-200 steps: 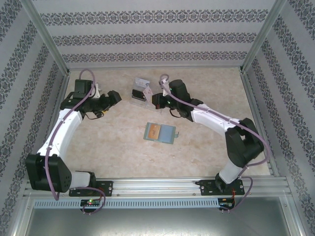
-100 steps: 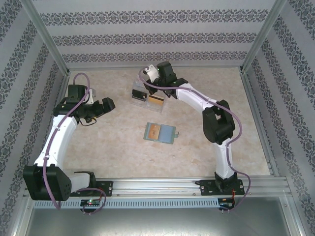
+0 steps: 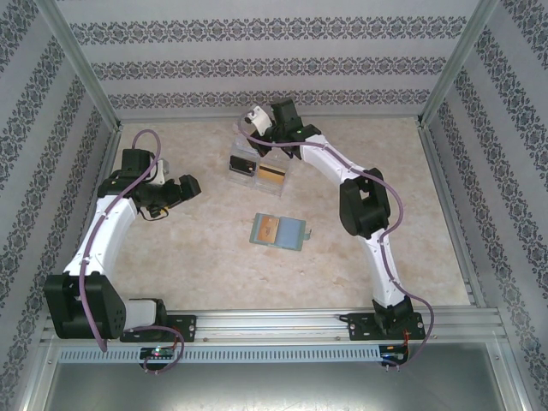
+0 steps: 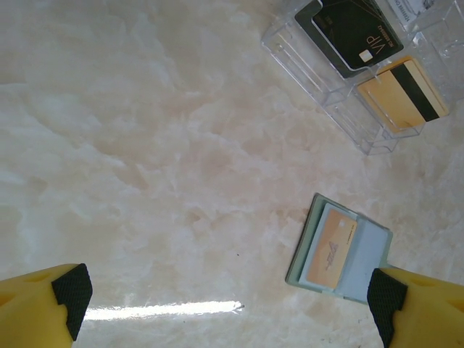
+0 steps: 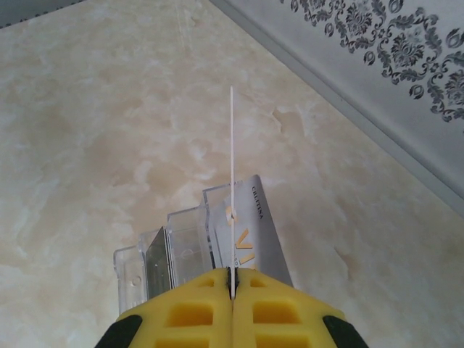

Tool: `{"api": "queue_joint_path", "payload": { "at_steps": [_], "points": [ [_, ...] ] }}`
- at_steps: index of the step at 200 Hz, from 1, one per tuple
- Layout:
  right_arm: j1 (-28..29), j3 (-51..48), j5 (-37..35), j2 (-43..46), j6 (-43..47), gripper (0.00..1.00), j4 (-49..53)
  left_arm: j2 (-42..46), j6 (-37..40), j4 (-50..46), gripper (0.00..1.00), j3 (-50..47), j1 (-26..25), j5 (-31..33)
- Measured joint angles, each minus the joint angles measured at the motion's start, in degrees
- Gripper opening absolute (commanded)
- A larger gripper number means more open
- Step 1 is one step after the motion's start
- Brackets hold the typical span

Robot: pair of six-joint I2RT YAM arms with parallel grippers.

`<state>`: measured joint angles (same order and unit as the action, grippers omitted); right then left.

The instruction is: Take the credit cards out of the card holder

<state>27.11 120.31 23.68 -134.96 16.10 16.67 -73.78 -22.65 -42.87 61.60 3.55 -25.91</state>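
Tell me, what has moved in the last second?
The right arm swung toward the far wall, straightening its elbow; the right gripper, shut on a thin white card, now hangs over the clear box. A gold card it was covering now shows in the box. The left gripper, open, drew back slightly. The wallet and its orange card stayed put.

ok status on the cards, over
Left tool open, holding nothing. Right tool shut on white card over the clear box. One orange card lies in the open card holder. Nothing in the way.
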Motion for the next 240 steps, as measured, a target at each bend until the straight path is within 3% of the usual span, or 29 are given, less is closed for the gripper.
{"api": "queue_joint_path", "payload": {
  "at_steps": [124, 178, 201, 240],
  "points": [
    [-0.11, 4.20, -1.79, -3.08, 3.93, 0.00, 2.49, -0.37, 0.46, -0.02, 1.00, 0.00, 0.33, -1.29],
    [-0.52, 4.22, -2.23, -3.08, 9.70, 0.02, 7.06, -0.94, 0.66, -0.02, 1.00, -0.22, 0.33, -2.60],
    [-0.52, 4.22, -2.40, -3.08, 11.39, 0.07, 8.55, -1.60, 0.66, -0.02, 1.00, -0.28, 0.33, -3.08],
    [-0.66, 4.55, -2.71, -3.08, 12.26, 0.30, 9.77, -1.77, 0.66, -0.02, 1.00, -0.37, 0.33, -3.67]
  ]
}}
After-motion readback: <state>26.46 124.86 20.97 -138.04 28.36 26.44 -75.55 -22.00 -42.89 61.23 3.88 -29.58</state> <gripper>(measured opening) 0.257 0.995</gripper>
